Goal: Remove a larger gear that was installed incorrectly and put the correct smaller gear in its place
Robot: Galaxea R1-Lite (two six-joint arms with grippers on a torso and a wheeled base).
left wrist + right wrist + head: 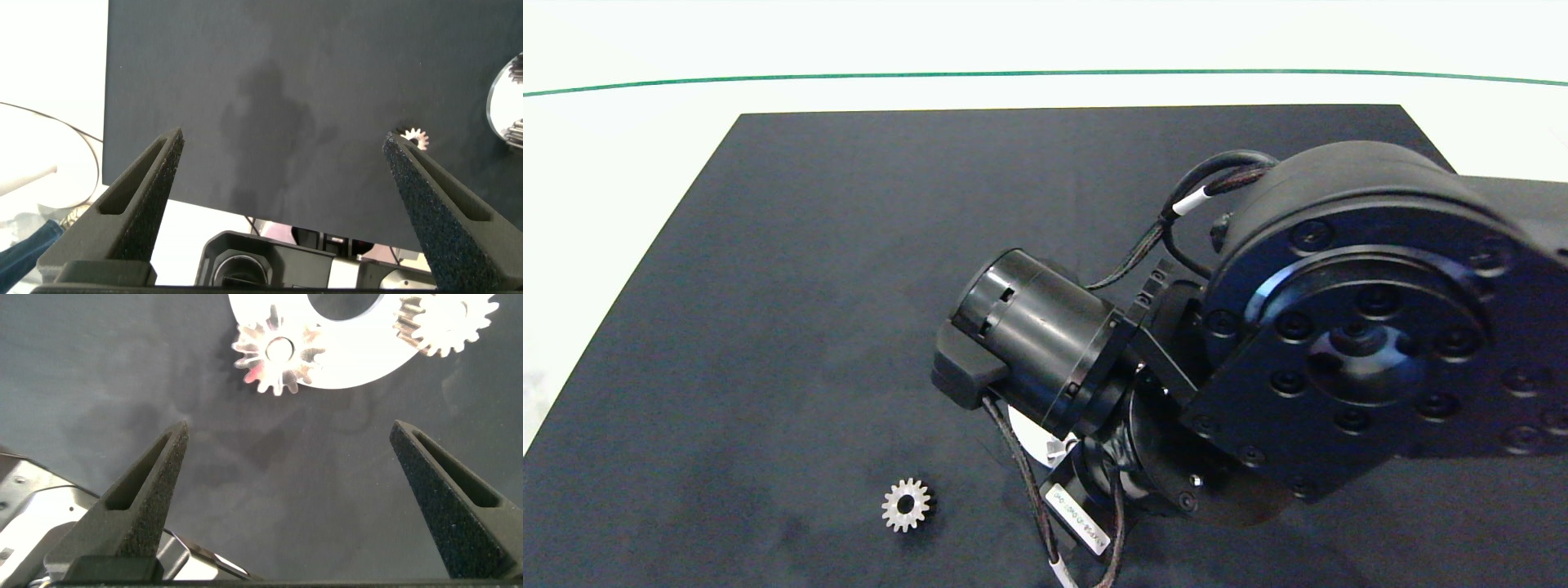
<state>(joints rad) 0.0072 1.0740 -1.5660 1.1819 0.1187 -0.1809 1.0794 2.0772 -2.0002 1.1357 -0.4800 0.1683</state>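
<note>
While both hands stand wide open and empty, the right hand (pixel 290 498) hovers just short of the white plate (pixel 351 351), where a gear (pixel 278 353) and a second gear (pixel 448 322) sit mounted; which is the larger gear cannot be told. One smaller gear (pixel 906 505) lies loose on the dark mat (pixel 809 286), near-left. Judged so, removal has not begun. The arm's label (pixel 1078 519) is illegible. The left hand (pixel 282 204) waits apart.

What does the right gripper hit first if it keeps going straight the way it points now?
Probably the black mat: the open right gripper frames only bare mat. The gear on the white plate lies just beyond; depth unclear.
</note>
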